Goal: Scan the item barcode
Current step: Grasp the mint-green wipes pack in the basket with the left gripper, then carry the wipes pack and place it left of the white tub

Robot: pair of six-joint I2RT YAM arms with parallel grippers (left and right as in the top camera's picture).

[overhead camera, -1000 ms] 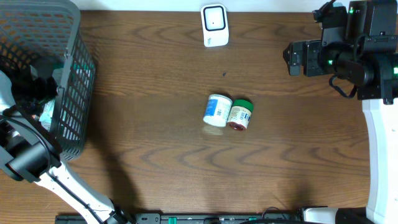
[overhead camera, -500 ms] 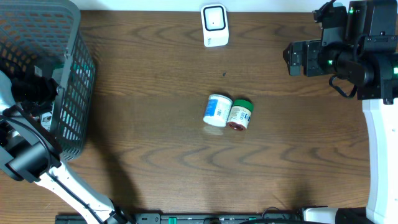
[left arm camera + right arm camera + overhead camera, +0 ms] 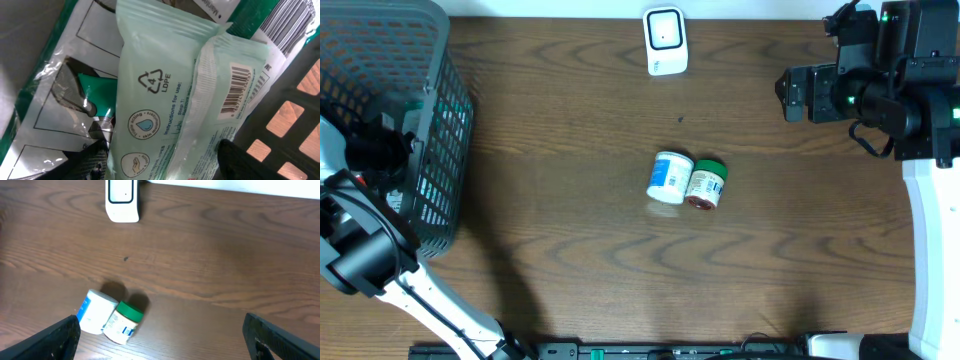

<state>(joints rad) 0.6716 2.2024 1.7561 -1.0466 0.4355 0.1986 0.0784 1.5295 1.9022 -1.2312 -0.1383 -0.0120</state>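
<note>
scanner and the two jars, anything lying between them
Between scanner and jars, only bare table and a tiny dark speck, per the overhead view.

**Lost to frame edge and mesh**

In the left wrist view, the left gripper (image 3: pixel 165 164), its fingertips (image 3: pixel 245 160) and the wipes packet (image 3: pixel 165 100) are cut off below; a grip cannot be confirmed. Overhead, the basket (image 3: pixel 445 120) contents are screened by mesh.

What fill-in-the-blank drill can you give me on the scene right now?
The left gripper is down inside the ____. The packet between its fingers shows a ____ near its right edge. On the table, the jar touching the white jar has a ____ lid. The right gripper has its jaws ____.
Missing words: basket; barcode; green; open.
</note>
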